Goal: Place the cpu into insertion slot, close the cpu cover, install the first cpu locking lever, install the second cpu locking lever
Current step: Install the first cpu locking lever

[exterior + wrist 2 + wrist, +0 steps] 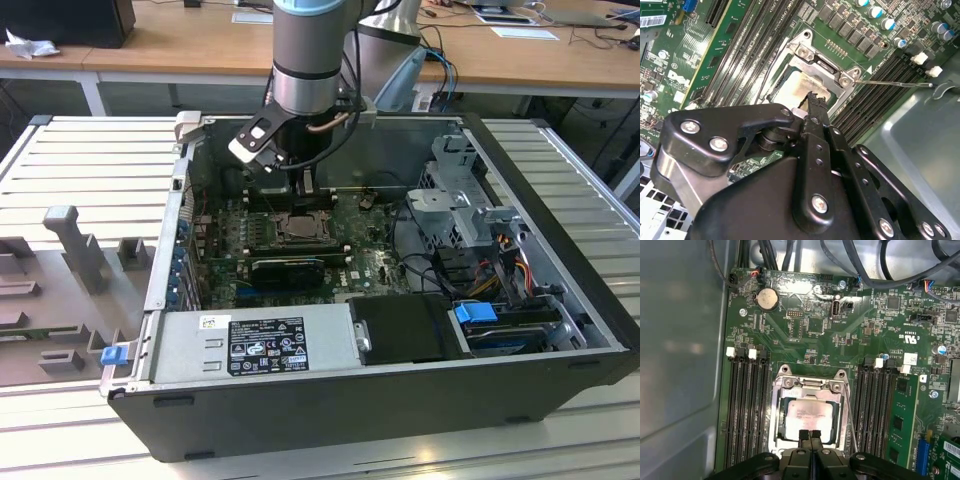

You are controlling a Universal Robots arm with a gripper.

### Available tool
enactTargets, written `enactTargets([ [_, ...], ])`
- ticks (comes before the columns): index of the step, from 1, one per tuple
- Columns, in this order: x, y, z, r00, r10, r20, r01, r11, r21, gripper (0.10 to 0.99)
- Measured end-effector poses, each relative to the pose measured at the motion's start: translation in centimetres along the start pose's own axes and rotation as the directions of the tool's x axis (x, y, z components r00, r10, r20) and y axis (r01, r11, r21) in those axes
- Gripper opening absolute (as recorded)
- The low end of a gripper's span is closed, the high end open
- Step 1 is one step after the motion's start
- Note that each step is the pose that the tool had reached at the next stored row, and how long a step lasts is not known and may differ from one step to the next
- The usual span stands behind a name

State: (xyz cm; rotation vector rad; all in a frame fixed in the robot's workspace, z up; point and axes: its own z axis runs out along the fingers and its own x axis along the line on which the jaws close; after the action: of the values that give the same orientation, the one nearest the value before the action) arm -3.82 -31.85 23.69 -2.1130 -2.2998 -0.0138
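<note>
The case (380,410) shows its black wall nearest in the exterior view. It lies open side up on the slatted table (80,160). Just behind that wall sits the power supply (250,340), with a black box (405,328) beside it at three o'clock. Past these the green board (375,262) lies flat on the case floor, a black card (288,268) across its near part.

The slot (300,226) is at mid-board, just beyond the card. The pincer (305,188) hangs over it on the arm (305,60), its fingers closed tip to tip. In the first wrist view the tips (810,435) meet over one edge of the cpu (807,414); whether they touch it I cannot tell. The cpu lies flat in the slot, and the cover (807,389) lies down around it, the chip showing through the cut-out. A thin wire lever (852,422) runs along one side of the cover, between it and the memory slots (875,410). In the second wrist view the lever (895,84) reaches out over those slots.

Memory slots flank the slot closely on two sides. At three o'clock from the slot in the exterior view, the drive cage (450,195) and cables (480,265) crowd the case. At nine o'clock the side wall (170,230) stands near. At twelve the far wall (400,140) is close behind the arm.
</note>
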Motion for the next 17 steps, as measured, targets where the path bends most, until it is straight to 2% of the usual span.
enactTargets([
  [17,0.02,-0.01,-1.25,1.0,0.0,-0.0002,0.0,1.0,0.0,0.106],
])
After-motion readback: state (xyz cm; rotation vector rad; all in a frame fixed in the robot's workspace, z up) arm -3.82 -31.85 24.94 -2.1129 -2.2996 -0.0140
